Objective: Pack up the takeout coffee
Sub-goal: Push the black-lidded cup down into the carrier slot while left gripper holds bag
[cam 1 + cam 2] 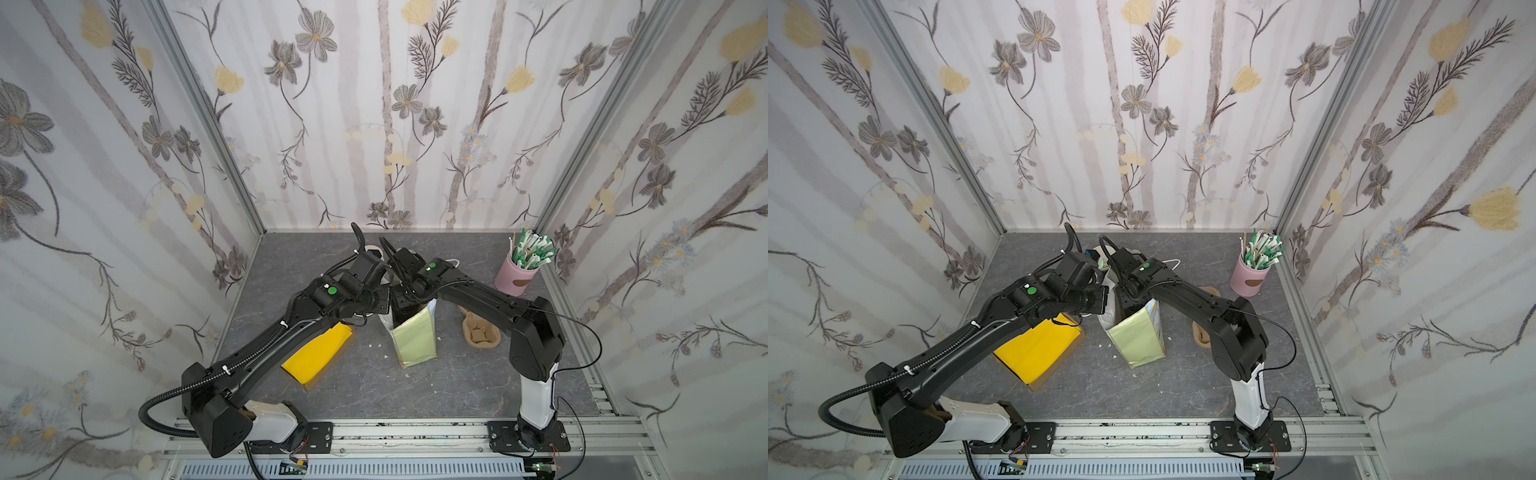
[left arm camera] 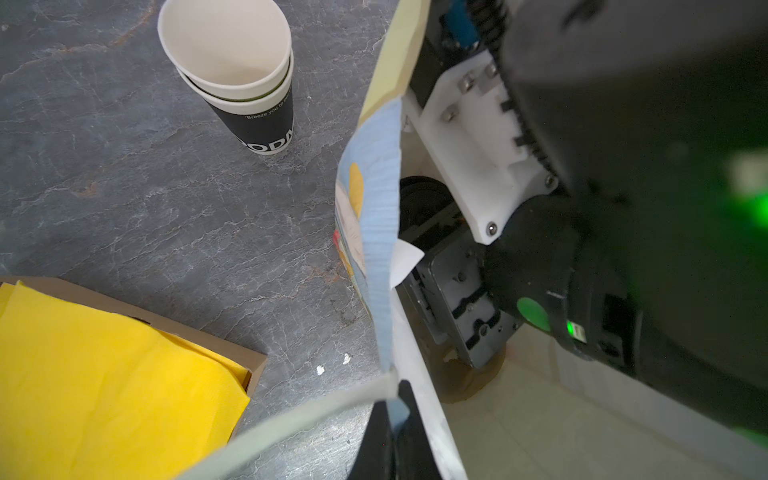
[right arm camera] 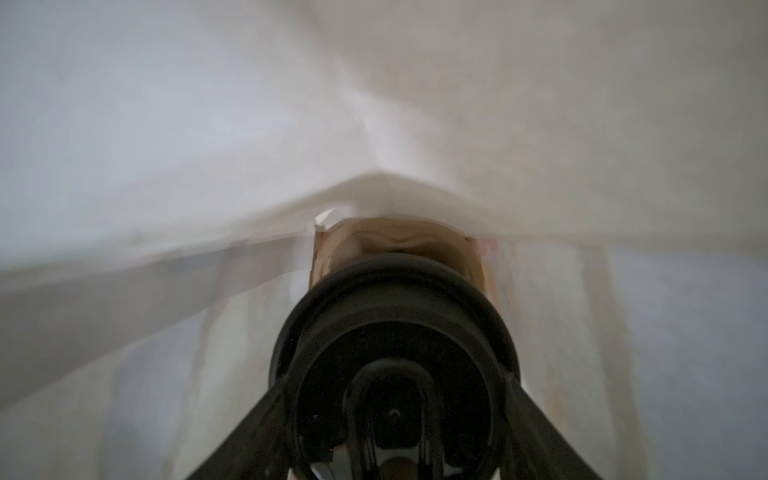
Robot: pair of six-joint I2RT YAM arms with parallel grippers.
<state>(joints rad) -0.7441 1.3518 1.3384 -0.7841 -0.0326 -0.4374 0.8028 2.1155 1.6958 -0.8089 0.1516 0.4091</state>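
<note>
Right gripper (image 3: 395, 399): down inside the bag (image 1: 415, 340), its 2 fingers (image 3: 257, 436) closed against either side of the coffee cup just under the lid.
Left gripper (image 2: 392, 419): pressed together, pinching the bag's blue rim on the left side, where the pale handle (image 2: 291, 415) joins it.
Coffee cup (image 2: 417, 203): inside the bag, low down and upright; only its top shows, so I cannot tell whether it rests on the bottom.
Lid (image 3: 392, 324): black, domed, seated on the cup (its sip hole faces the right wrist camera).
Bag: paper, pale green on its near face, standing upright in the middle of the table (image 1: 415, 395) in both top views; its mouth is open, with the right arm reaching in from above.
Inside the bag: white walls and a piece of brown card just beyond the lid in the right wrist view.
Stack of 2 empty cups (image 2: 249, 95): black with white lettering, cream inside, upright on the table, beyond the bag and well clear of it.
Napkins (image 1: 320, 353): yellow, lying in a shallow brown box (image 2: 253, 361) to the left of the bag, partly under the left arm.
Carrier (image 1: 480, 332): tan moulded card, flat on the table to the right of the bag, partly hidden by the right arm.
Pink pot (image 1: 517, 276): in the far right corner, full of green and white sticks (too small to tell what kind).
</note>
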